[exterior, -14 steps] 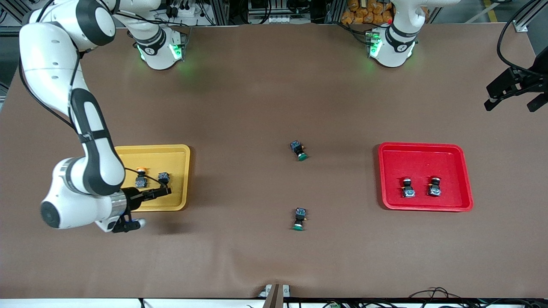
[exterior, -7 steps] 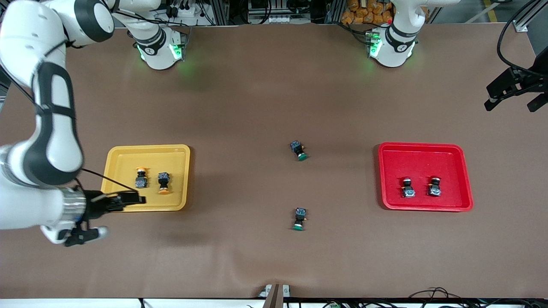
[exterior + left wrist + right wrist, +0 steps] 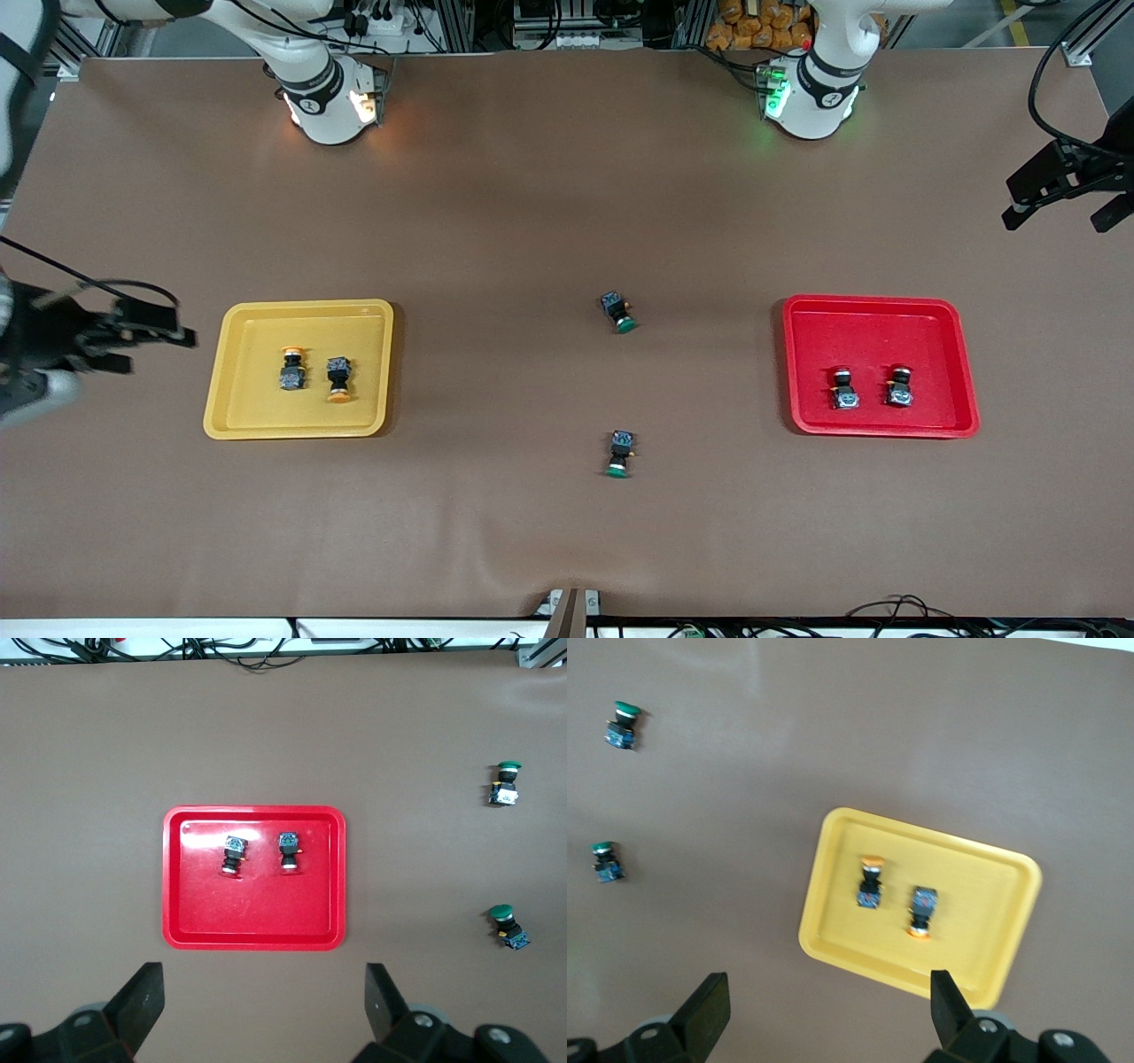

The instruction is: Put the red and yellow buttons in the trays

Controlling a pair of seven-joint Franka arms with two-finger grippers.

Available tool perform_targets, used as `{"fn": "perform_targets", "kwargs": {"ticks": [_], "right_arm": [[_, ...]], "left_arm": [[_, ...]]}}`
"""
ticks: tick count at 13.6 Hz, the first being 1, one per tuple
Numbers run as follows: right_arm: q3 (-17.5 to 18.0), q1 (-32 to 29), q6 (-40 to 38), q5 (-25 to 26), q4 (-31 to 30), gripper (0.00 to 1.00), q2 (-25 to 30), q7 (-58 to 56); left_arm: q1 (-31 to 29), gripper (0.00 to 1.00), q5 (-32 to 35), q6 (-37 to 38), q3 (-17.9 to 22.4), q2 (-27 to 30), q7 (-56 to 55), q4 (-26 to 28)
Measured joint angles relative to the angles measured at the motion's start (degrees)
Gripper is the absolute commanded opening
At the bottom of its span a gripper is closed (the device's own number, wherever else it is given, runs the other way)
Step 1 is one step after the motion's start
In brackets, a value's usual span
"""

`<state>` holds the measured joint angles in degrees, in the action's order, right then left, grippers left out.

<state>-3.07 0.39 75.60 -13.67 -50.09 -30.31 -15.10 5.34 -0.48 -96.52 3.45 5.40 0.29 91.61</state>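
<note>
Two yellow-capped buttons (image 3: 291,368) (image 3: 337,379) lie side by side in the yellow tray (image 3: 257,416). In the red tray (image 3: 886,323) lie two more buttons (image 3: 844,390) (image 3: 899,387). My right gripper (image 3: 146,341) hangs open and empty off the yellow tray's rim, toward the right arm's end of the table. Its wrist view shows the open right gripper (image 3: 828,992), the yellow tray (image 3: 992,904) and both buttons (image 3: 870,881) (image 3: 922,911). My left gripper (image 3: 1054,221) waits high up, open and empty. The left wrist view shows that left gripper (image 3: 263,992), the red tray (image 3: 204,912) and its buttons (image 3: 234,854) (image 3: 288,851).
Two green-capped buttons lie on the brown mat between the trays, one (image 3: 618,312) farther from the front camera, one (image 3: 620,454) nearer. Both arm bases (image 3: 328,97) (image 3: 811,93) stand along the table's back edge.
The right arm has pulled away from over the yellow tray toward its end of the table, uncovering the second yellow button. The left arm has not moved.
</note>
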Motion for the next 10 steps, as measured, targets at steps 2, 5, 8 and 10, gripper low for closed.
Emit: {"fn": "perform_targets", "kwargs": {"ticks": [2,5,8,10], "right_arm": [[-2.64,1.5,-4.54,0.19,-0.03,1.0,3.44,1.55],[-3.52,1.57,-8.93,0.94,-2.84,1.0,8.37,11.47],[-1.02,1.52,-4.13,5.88,-13.88,1.0,15.35,15.91],[0.97,1.5,3.37,7.64,-25.47,1.0,22.36,16.89]], "left_arm": [[0.01,1.0,0.0,0.0,-0.01,-0.03,0.0,-0.03],[0.01,1.0,0.0,0.0,-0.01,-0.04,0.0,-0.04],[0.01,1.0,0.0,0.0,-0.01,-0.04,0.0,-0.04],[0.01,1.0,0.0,0.01,-0.01,-0.04,0.0,-0.04]]}}
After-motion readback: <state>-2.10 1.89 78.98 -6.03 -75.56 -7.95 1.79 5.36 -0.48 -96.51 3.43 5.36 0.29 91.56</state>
